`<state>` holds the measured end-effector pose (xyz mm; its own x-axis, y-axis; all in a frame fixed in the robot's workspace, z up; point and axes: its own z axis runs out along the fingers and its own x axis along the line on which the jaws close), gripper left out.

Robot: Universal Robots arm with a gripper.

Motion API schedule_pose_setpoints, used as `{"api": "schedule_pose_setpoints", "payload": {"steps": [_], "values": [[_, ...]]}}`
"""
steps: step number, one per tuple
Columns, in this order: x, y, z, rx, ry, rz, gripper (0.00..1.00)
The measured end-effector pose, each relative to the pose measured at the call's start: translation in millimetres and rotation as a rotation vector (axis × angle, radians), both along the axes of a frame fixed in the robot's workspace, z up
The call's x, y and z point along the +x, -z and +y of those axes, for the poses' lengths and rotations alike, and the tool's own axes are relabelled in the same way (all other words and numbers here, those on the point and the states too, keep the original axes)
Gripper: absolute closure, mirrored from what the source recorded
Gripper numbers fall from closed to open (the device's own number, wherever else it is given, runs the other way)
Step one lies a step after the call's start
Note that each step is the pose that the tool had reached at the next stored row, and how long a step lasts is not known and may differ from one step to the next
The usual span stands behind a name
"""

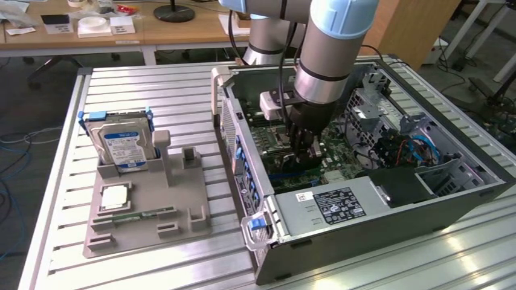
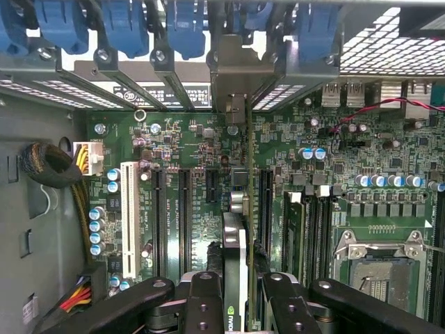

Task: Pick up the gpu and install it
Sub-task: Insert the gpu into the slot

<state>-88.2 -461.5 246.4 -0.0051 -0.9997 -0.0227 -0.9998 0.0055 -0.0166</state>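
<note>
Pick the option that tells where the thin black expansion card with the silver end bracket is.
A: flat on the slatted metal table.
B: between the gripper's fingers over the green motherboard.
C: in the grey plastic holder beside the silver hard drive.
B: the gpu stands edge-on in the gripper, over the green motherboard and its slots.

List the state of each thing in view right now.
gpu: held edge-on over the motherboard slots; seating unclear.
gripper: shut on the gpu.
computer case: lying on its side, open.
hard drive: upright in the grey holder.
memory stick: standing on its long edge in the grey holder.
</note>
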Motion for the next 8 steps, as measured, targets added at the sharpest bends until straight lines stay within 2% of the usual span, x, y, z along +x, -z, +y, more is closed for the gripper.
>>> {"api": "schedule_pose_setpoints", "payload": {"steps": [8], "values": [[0.0, 0.2, 0.0, 0.0003, 0.0, -0.0002, 0.73]]}}
